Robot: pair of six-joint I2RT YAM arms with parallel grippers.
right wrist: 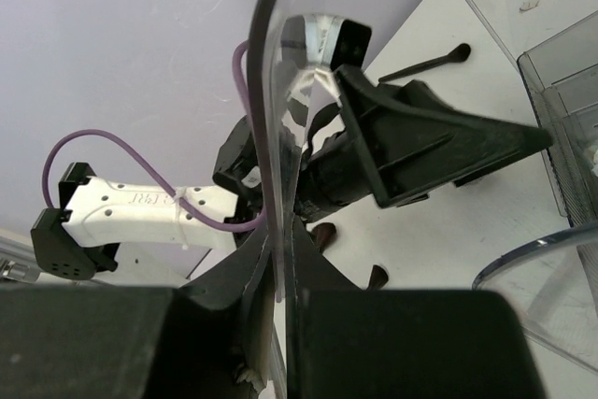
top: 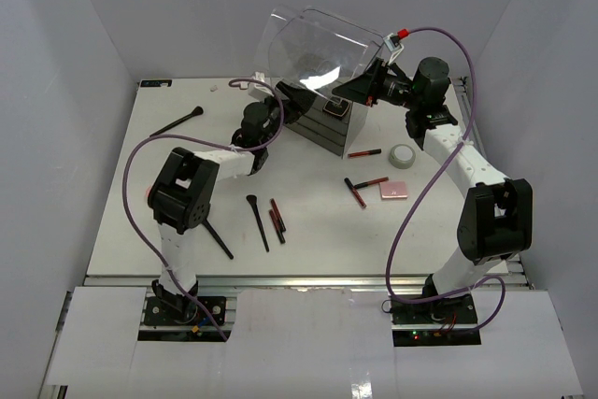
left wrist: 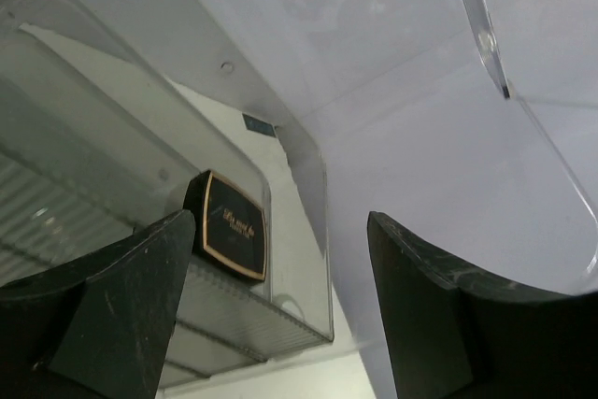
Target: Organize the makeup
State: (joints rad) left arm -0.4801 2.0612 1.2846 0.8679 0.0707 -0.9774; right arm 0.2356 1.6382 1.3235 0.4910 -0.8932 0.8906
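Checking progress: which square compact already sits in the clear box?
The black gold-edged compact, inside the clear box; the pink square compact lies out on the table.

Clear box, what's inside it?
One black square compact lies in the open top. The dark drawers underneath hide whatever they hold.

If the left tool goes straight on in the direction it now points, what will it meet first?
Most likely the wall of the tall clear plastic box, straight ahead of the open left tool. The black square compact with gold rim sits behind that wall, slightly left; depth is unclear.
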